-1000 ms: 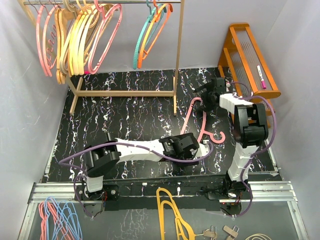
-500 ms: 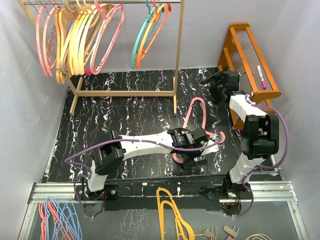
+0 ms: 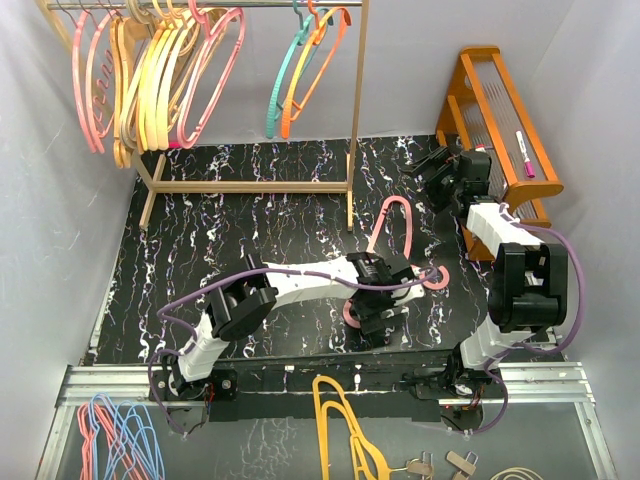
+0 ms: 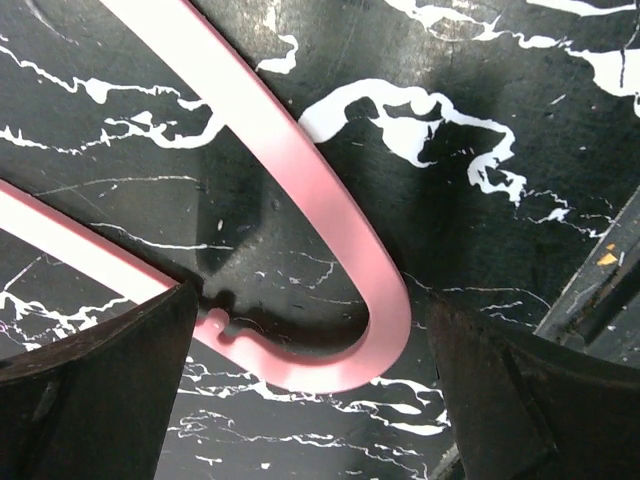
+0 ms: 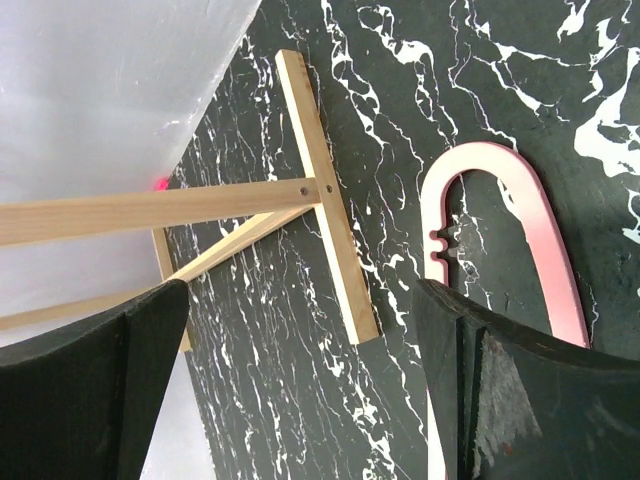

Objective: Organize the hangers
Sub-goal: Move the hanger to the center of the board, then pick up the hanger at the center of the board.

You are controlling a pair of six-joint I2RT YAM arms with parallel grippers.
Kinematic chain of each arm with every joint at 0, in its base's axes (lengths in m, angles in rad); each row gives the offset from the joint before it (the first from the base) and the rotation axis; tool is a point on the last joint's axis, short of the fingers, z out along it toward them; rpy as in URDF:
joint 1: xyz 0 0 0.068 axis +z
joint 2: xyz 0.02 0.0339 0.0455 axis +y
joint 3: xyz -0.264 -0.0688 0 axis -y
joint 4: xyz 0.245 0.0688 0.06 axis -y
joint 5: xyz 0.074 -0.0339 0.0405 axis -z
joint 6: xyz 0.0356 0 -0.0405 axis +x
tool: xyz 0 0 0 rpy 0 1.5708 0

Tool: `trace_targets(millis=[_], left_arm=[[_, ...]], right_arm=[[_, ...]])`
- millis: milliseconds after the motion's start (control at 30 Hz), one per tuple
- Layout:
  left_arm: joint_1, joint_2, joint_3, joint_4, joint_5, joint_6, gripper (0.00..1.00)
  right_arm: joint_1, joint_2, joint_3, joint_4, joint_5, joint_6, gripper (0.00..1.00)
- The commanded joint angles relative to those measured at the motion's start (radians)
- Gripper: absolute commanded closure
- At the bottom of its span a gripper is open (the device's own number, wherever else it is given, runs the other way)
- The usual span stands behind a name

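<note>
Since a second ago my left gripper (image 3: 375, 310) has turned and dipped lower over the pink hanger (image 4: 290, 160) and the right gripper (image 3: 432, 168) has backed toward the orange shelf (image 3: 500, 110). Both gape empty. The hanger lies flat on the black marbled mat (image 3: 250, 230), its curved end between the left jaws. I judge it light, stiff and slick, so I would pinch across that bend. The wooden rail (image 3: 355, 120) stands well apart, and the walls are close.

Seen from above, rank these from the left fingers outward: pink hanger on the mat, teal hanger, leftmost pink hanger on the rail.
1. Loose pink hanger, right beneath the left fingers.
2. Teal hanger, right part of the rail.
3. Leftmost pink hanger, rail's far left.
</note>
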Motion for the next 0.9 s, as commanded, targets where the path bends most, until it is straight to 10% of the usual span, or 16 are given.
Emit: trace_targets(millis=[0, 500, 700, 867], left_arm=[[0.0, -0.002, 0.049, -0.075, 0.045, -0.027, 0.06], [-0.041, -0.019, -0.047, -0.118, 0.121, -0.03, 0.25], [-0.052, -0.008, -0.109, -0.109, 0.132, -0.035, 0.56], [-0.051, -0.026, -0.154, -0.098, 0.08, -0.022, 1.0]], right_arm=[[-0.031, -0.056, 0.005, 0.095, -0.039, -0.037, 0.02], [-0.062, -0.06, -0.038, 0.095, -0.05, -0.014, 0.02], [-0.073, -0.067, -0.044, 0.095, -0.052, -0.001, 0.02], [-0.084, -0.079, -0.05, 0.091, -0.053, -0.017, 0.02]])
